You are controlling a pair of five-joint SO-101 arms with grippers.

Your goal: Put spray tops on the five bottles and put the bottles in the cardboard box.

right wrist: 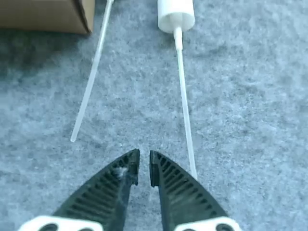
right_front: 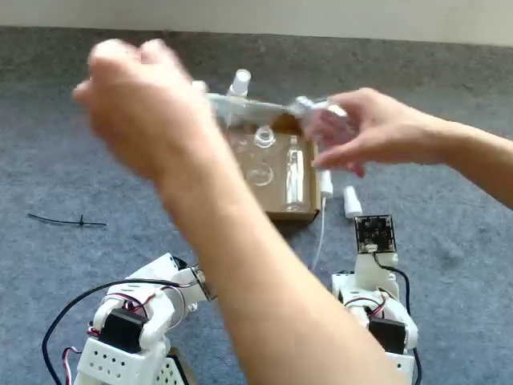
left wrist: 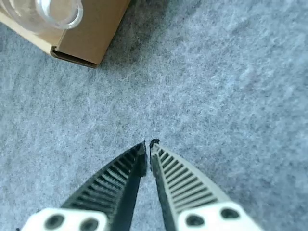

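The cardboard box (right_front: 292, 214) sits mid-table with clear bottles in it, one lying along its right side (right_front: 294, 172). A person's two hands (right_front: 361, 132) hold a clear bottle (right_front: 256, 108) with a white top above the box. Two white spray tops (right_front: 351, 200) with long tubes lie on the carpet right of the box. My right gripper (right wrist: 144, 156) is shut and empty above the carpet, with one spray top (right wrist: 176, 14) and its tube (right wrist: 185, 110) just ahead. My left gripper (left wrist: 148, 144) is shut and empty, short of the box corner (left wrist: 91, 33).
Grey carpet covers the table. A black cable tie (right_front: 68, 220) lies at the left. The person's forearm (right_front: 264, 305) crosses between the two arm bases (right_front: 132, 337). One spray top's tube (right wrist: 91, 72) lies beside the box corner (right wrist: 48, 14).
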